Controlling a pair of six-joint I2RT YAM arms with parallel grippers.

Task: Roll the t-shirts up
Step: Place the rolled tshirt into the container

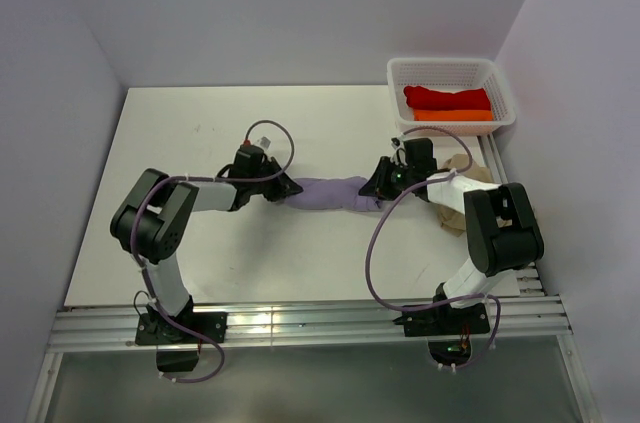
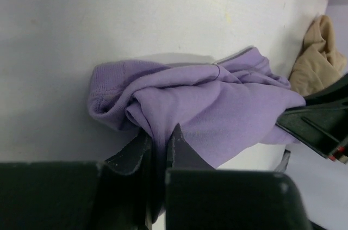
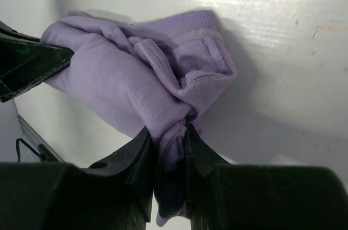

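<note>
Lavender t-shirt [image 1: 325, 191] lies rolled into a long bundle on the white table [image 1: 200, 133], stretched between our 2 grippers. Our left gripper [image 2: 161, 132] has its jaws pressed onto a fold at 1 end of the roll. Most of the cloth bulges just ahead of those jaws, and a ribbed hem curls off to one side of them. Our right gripper [image 3: 169, 131] pinches the opposite end, its jaws nearly together with a tuft of purple squeezed between them and a stitched hem folded just beyond their tips. Behind the right jaws, beside that arm, we see the beige t-shirt [image 1: 462, 165] crumpled on the table. Well beyond them, the red t-shirt [image 1: 447, 97] and orange t-shirt [image 1: 453, 115] sit rolled side by side in the white mesh basket [image 1: 400, 71].
</note>
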